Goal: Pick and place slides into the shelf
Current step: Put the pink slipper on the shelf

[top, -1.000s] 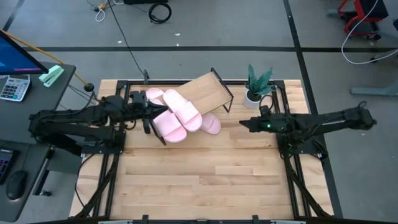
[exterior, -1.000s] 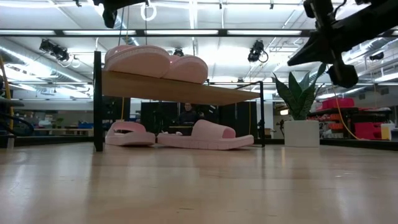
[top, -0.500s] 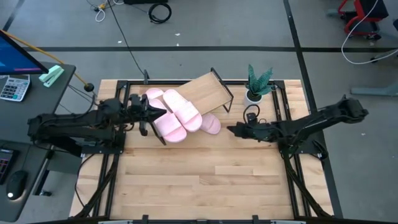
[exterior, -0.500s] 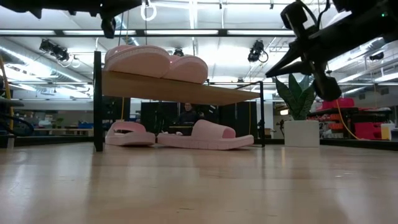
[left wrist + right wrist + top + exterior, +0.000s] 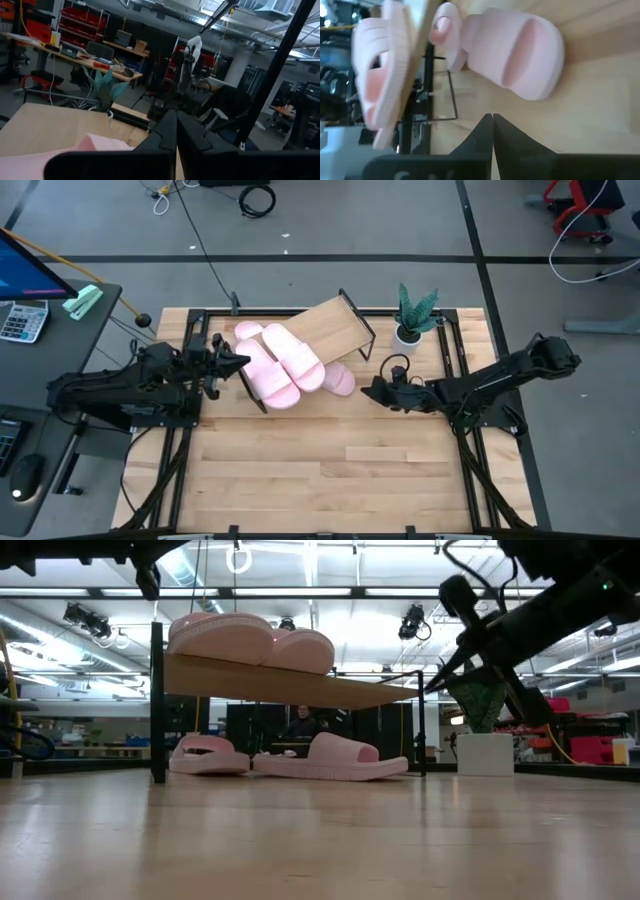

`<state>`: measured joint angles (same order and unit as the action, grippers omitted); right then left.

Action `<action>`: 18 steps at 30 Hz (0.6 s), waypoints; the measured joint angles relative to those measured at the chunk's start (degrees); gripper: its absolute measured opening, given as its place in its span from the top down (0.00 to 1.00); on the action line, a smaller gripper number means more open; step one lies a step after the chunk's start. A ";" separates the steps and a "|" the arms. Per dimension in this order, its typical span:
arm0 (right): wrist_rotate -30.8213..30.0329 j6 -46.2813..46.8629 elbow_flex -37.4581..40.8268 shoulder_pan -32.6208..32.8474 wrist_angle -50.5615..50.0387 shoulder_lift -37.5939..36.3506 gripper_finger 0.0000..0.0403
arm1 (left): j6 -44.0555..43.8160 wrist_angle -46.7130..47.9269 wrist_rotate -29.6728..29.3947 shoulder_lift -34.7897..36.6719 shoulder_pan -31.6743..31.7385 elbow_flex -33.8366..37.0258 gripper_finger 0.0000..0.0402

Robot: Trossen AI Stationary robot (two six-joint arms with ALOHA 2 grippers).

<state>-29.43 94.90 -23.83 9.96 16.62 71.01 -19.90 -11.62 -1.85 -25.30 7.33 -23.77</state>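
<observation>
Resting on the shelf — two slides, right gripper pinched closed beside it

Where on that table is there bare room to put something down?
The wooden tabletop's whole near half is bare. The slanted light-wood shelf's right end is free too. It is crowded at the shelf's left end and beneath it, where the pale pink rubber slides lie.

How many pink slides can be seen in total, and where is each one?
4. Two slides lie on the shelf: one and one side by side. Two lie on the table under it: one and one. None seems hidden.
</observation>
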 joint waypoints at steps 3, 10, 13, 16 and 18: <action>0.57 3.50 0.01 0.00 0.27 1.97 0.91 | 0.02 1.26 -0.02 0.81 0.00 0.00 0.95; 1.43 6.56 -0.26 -0.26 3.21 5.72 0.66 | -0.29 2.74 0.00 1.05 0.00 0.00 0.98; 0.78 7.42 -0.92 -1.23 3.20 7.31 0.54 | -0.43 2.67 0.00 1.05 0.00 0.00 0.99; 0.80 10.27 -1.77 -2.60 3.13 9.29 0.45 | -0.47 2.65 0.00 1.05 0.00 0.00 0.97; 0.85 11.61 -2.66 -3.57 3.15 10.69 0.41 | -0.46 2.63 0.00 1.05 0.00 0.00 0.95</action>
<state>-28.58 106.50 -26.50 6.39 19.77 81.71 -20.36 -9.00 -1.85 -24.25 7.33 -23.77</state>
